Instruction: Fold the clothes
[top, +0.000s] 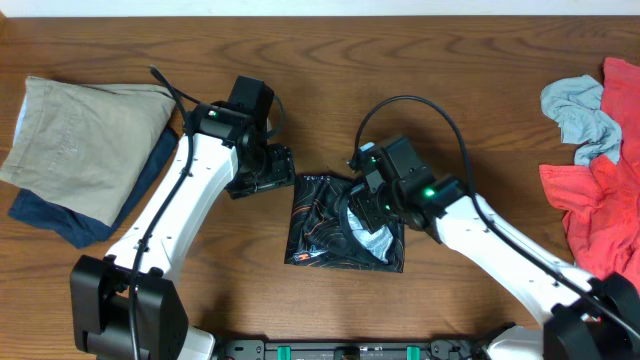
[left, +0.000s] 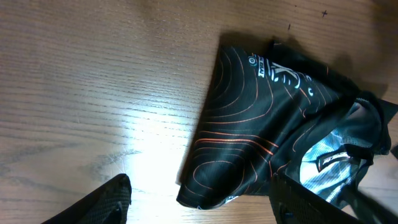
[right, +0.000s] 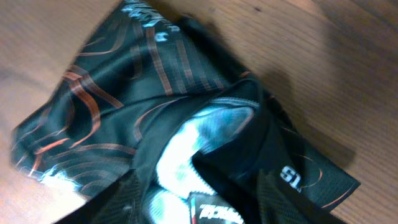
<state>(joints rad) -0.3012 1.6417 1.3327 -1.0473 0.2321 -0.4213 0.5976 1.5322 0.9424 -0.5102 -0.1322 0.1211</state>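
Wooden table (top: 450, 60) is carrying the work piece at its centre: a black short-sleeved sports jersey with thin orange contour lines and white logos (top: 318, 228), lying folded into a rough rectangular packet. Its collar opening is facing up on the right half, showing a pale grey-blue inner lining (right: 205, 134). The left gripper (top: 268, 178) is hovering just beside the packet's far-left corner. In the left wrist view its two dark fingers (left: 109, 202) are standing wide apart, with bare wood and only the near corner of the jersey between them, so this tool is released and grasping nothing. The right gripper (top: 362, 210) is sitting directly over the right half of the packet, at the collar. In the right wrist view the fabric is filling much of the frame and the fingers are merging with dark mesh at the bottom edge. The jaws appear to be straddling the collar fold, but I cannot tell whether they are clenched on it. A plain beige folded garment (top: 80, 140) is lying at the far left of the table, overlapping a plain navy garment (top: 55, 215) that is showing along its near and right edges. At the right edge, well apart from the jersey, a crumpled grey garment (top: 578, 108) is resting against a loose red garment (top: 600, 200).
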